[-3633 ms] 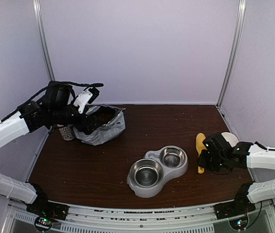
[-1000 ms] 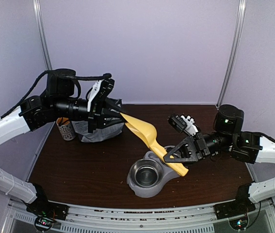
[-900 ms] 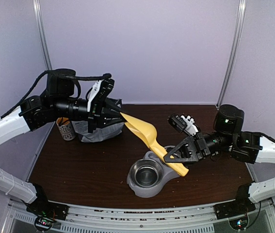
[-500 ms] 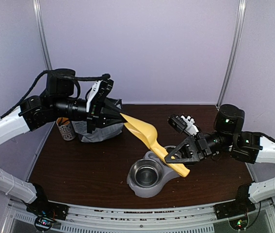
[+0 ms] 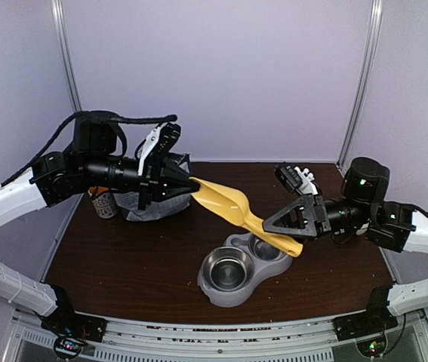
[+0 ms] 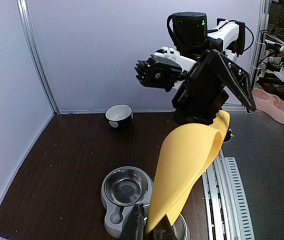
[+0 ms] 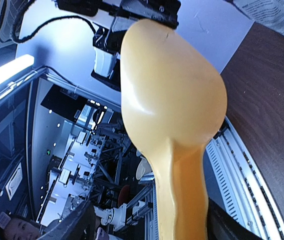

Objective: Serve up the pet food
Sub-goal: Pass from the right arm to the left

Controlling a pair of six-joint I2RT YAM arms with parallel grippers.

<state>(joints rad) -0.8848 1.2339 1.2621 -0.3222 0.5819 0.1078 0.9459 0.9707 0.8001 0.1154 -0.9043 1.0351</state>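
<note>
The yellow scoop [image 5: 225, 202] hangs in the air over the grey double bowl [image 5: 229, 290], bowl end to the left, handle down to the right. My left gripper [image 5: 186, 183] is shut on the front rim of the scoop [image 6: 192, 160], which sits pinched between its fingers [image 6: 136, 225]. My right gripper [image 5: 293, 226] stands open around the handle. In the right wrist view the scoop [image 7: 172, 100] fills the middle, with that gripper's fingers [image 7: 76, 225] wide apart on either side of the handle. The pet food is hidden; the scoop looks bare.
The grey crumpled bag [image 5: 153, 207] sits at the back left behind my left arm, beside a small patterned cup [image 5: 104, 204]. Both steel cups of the double bowl [image 6: 112, 220] look bare. A small white bowl [image 6: 119, 115] stands by the right wall.
My right gripper is still open around the scoop's handle. My left gripper has closed on the scoop's rim, and the scoop now hangs a little higher and flatter.
</note>
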